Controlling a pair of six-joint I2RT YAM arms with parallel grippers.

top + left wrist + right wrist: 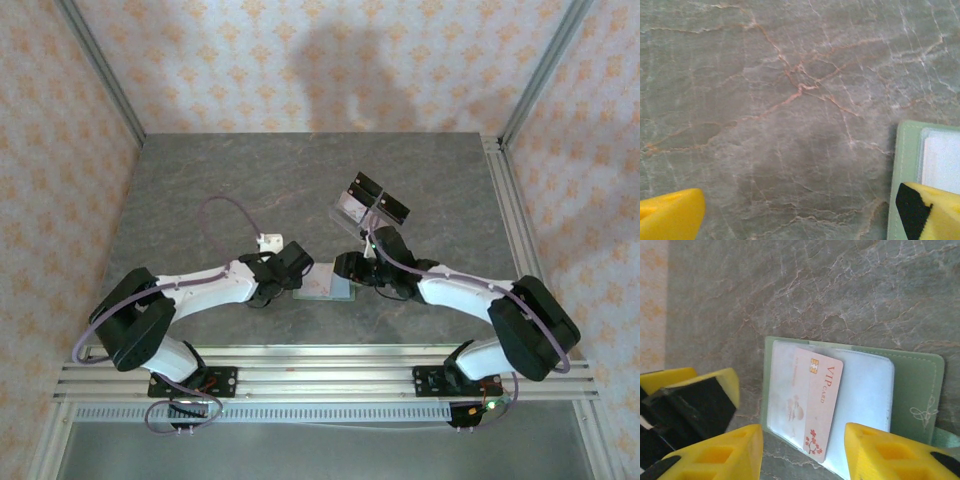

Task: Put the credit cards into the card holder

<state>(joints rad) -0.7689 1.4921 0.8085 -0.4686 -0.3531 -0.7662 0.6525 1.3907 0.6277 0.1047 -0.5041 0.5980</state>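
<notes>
Sage-green card holder (pixel 917 382) is lying open and flat on the grey marble table (pixel 200 190). It's close to the near edge and roughly halfway between the left and right edges, with a gripper on either side. From the right wrist view we can see a pinkish credit card (pixel 820 400) marked VIP. It sits tilted, part of it under the holder's clear pocket (pixel 867 390) and its lower corner close to the holder's edge. The right gripper (pixel 802 432) has its yellow fingers spread apart on either side of that card with nothing pinched between them. The left gripper (pixel 801 200) is spread wide over bare marble, and one finger overlaps the holder's edge in its own view. We can't tell if it's actually touching. A clear stand with black panels (pixel 370 200) sits farther back, toward the far edge and right of the middle.
</notes>
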